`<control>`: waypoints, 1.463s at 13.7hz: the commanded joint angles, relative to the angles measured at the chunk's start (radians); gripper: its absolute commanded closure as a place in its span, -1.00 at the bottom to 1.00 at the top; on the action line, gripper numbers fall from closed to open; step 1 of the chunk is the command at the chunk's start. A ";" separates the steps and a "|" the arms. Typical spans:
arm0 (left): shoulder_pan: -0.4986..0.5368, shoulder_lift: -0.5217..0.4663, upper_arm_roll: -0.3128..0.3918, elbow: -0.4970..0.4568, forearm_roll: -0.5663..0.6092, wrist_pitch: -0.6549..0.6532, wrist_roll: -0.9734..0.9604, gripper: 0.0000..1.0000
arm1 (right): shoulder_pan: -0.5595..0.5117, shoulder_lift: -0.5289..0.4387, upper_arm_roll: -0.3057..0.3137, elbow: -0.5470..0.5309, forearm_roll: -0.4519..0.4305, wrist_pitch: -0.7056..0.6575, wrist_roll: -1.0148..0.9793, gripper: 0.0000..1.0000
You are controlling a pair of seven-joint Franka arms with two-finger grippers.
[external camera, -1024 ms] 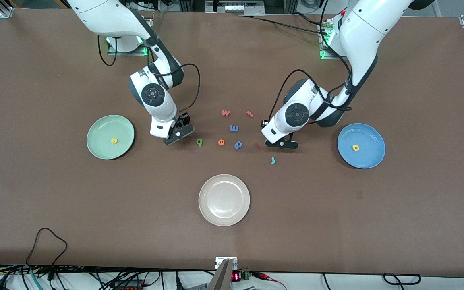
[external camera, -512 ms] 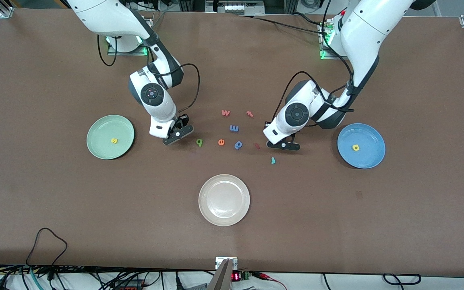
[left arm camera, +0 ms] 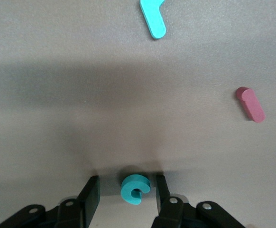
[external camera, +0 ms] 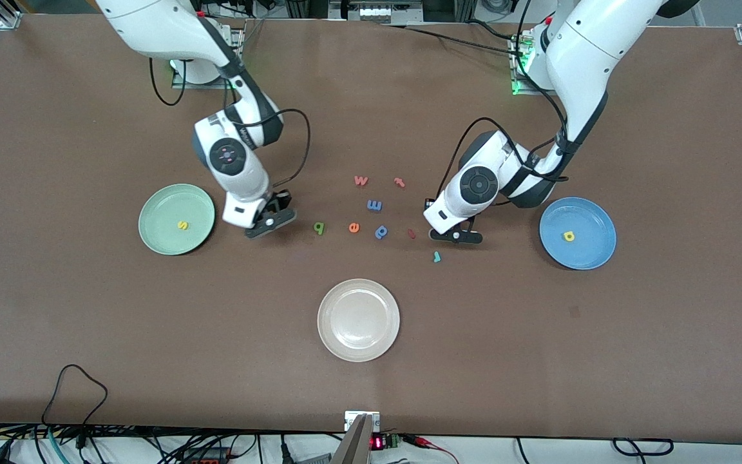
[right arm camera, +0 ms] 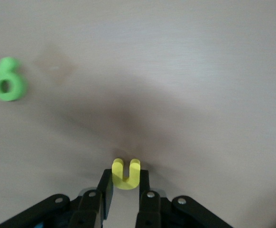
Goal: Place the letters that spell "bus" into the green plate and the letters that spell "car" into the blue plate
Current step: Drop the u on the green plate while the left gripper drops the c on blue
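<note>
My right gripper [external camera: 269, 222] [right arm camera: 125, 174] is shut on the yellow "u" [right arm camera: 125, 175], over bare table between the green "b" [external camera: 319, 227] [right arm camera: 6, 85] and the green plate [external camera: 158, 205]. A yellow "s" [external camera: 182, 225] lies in that plate. Down at the table, my left gripper [external camera: 455, 236] [left arm camera: 127, 183] is open, with the teal "c" [left arm camera: 136, 188] lying between its fingers and a gap on each side. The teal "r" [external camera: 437, 256] [left arm camera: 153, 19] lies nearer the front camera. The blue plate [external camera: 595, 218] holds the yellow "a" [external camera: 568, 236].
Loose letters lie mid-table: an orange "e" [external camera: 354, 227], a blue "p" [external camera: 381, 231], another blue letter [external camera: 374, 205], a pinkish-red "w" [external camera: 361, 180], a red "t" [external camera: 399, 182] and a dark red piece [external camera: 411, 234] [left arm camera: 250, 103]. A cream-white plate [external camera: 358, 348] sits nearer the front camera.
My right gripper has shut on the yellow "u" and moved toward the green plate. My left gripper has shifted slightly toward the front camera, still open.
</note>
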 commanded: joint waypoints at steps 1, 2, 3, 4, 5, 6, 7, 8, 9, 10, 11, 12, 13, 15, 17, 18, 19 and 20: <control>0.001 0.013 0.003 -0.011 0.054 0.029 -0.019 -0.07 | -0.071 -0.117 -0.052 -0.016 -0.007 -0.124 -0.082 0.98; 0.001 0.013 0.003 -0.011 0.054 0.029 -0.029 0.00 | -0.084 -0.133 -0.086 -0.016 -0.007 -0.165 -0.092 0.98; -0.001 0.013 0.003 -0.012 0.054 0.029 -0.042 0.06 | -0.099 -0.139 -0.108 -0.016 -0.007 -0.182 -0.092 0.98; -0.007 0.013 0.003 -0.012 0.054 0.029 -0.055 0.15 | -0.117 -0.136 -0.126 -0.022 -0.007 -0.184 -0.092 0.97; -0.010 0.013 0.001 -0.012 0.056 0.029 -0.058 0.27 | -0.136 -0.125 -0.140 -0.025 -0.007 -0.182 -0.092 0.96; -0.010 0.013 0.001 -0.012 0.054 0.029 -0.059 0.34 | -0.157 -0.108 -0.152 -0.028 -0.007 -0.182 -0.102 0.90; -0.010 0.013 0.001 -0.012 0.056 0.029 -0.059 0.43 | -0.172 -0.101 -0.175 -0.030 -0.007 -0.184 -0.137 0.90; -0.010 0.013 0.001 -0.012 0.056 0.029 -0.059 0.50 | -0.177 -0.096 -0.190 -0.048 -0.007 -0.173 -0.154 0.82; -0.010 0.013 0.003 -0.012 0.056 0.028 -0.059 0.63 | -0.189 -0.085 -0.192 -0.054 -0.007 -0.170 -0.158 0.76; -0.010 0.013 0.001 -0.012 0.057 0.028 -0.057 0.64 | -0.197 -0.078 -0.192 -0.054 -0.005 -0.172 -0.158 0.35; -0.008 0.011 0.001 -0.012 0.059 0.026 -0.057 0.69 | -0.200 -0.076 -0.192 -0.054 -0.004 -0.173 -0.156 -0.42; -0.005 0.005 0.003 -0.011 0.059 0.022 -0.055 0.69 | -0.200 -0.081 -0.192 -0.053 -0.002 -0.181 -0.146 -0.99; 0.002 -0.003 0.001 -0.011 0.059 0.017 -0.051 0.71 | -0.197 -0.093 -0.192 -0.051 -0.001 -0.185 -0.139 -1.00; 0.030 -0.032 0.003 -0.009 0.059 -0.027 -0.045 0.71 | -0.164 -0.116 -0.188 -0.038 0.014 -0.191 -0.098 -1.00; 0.074 -0.070 0.003 -0.005 0.059 -0.079 -0.043 0.72 | -0.111 -0.125 -0.178 -0.015 0.024 -0.191 0.021 -1.00; 0.102 -0.084 0.003 -0.002 0.060 -0.113 -0.042 0.72 | -0.087 -0.124 -0.153 0.007 0.028 -0.191 0.105 -1.00; 0.125 -0.099 0.003 0.001 0.080 -0.133 -0.042 0.73 | -0.073 -0.118 -0.131 0.027 0.028 -0.191 0.187 -1.00; 0.153 -0.110 0.003 0.003 0.120 -0.158 -0.042 0.73 | -0.055 -0.107 -0.111 0.059 0.028 -0.191 0.277 -1.00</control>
